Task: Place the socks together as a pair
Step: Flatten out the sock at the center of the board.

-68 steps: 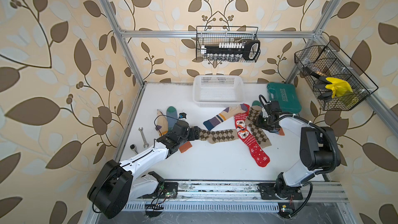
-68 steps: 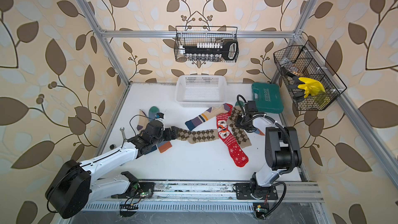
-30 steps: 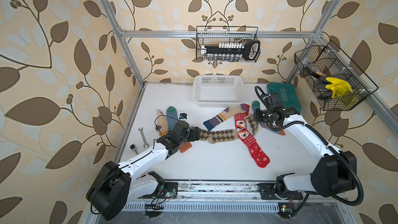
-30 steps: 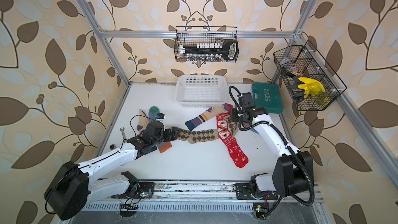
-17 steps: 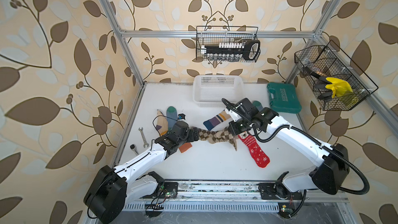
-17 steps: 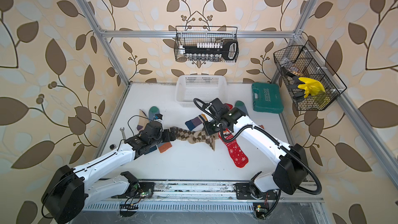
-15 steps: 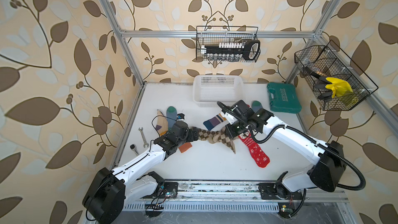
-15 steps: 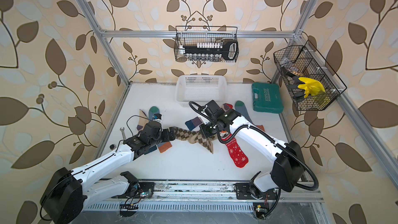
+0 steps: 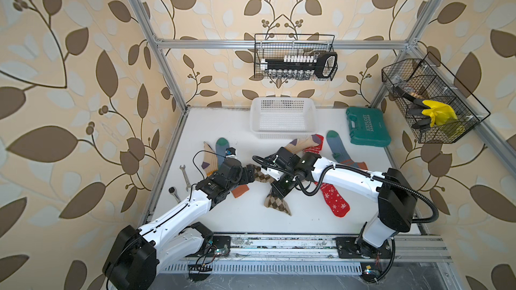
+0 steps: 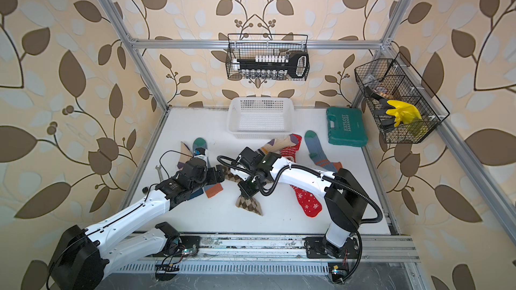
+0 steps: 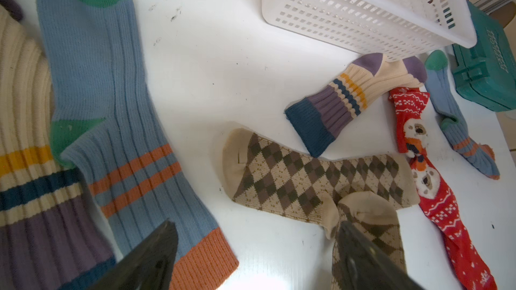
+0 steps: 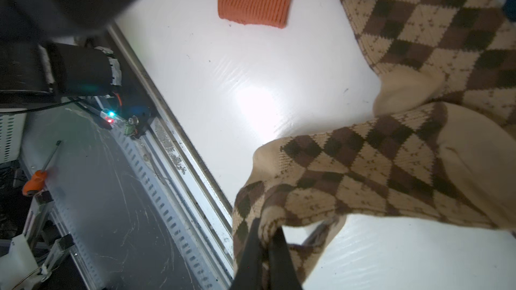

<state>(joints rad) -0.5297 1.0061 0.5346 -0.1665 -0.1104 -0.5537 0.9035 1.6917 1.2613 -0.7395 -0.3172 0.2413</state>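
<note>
Surfaces: soft matt knits on a glossy hard top.
table (image 12: 237, 59) smooth white, glossy, throws glare; argyle sock (image 12: 349, 168) flat patterned knit, matt, slightly fuzzy; blue-grey sock (image 11: 111, 85) and cream striped sock (image 11: 371, 79) chunky ribbed knit; red sock (image 11: 438, 207) finer, smoother knit; basket (image 11: 363, 15) white perforated plastic, slight sheen; teal case (image 9: 368, 126) moulded plastic, satin; wire rack (image 9: 259, 51) thin black coated metal; frame (image 9: 279, 43) brushed aluminium; wrench (image 9: 186, 177) bare bright metal; yellow glove (image 9: 437, 111) smooth rubber.
</note>
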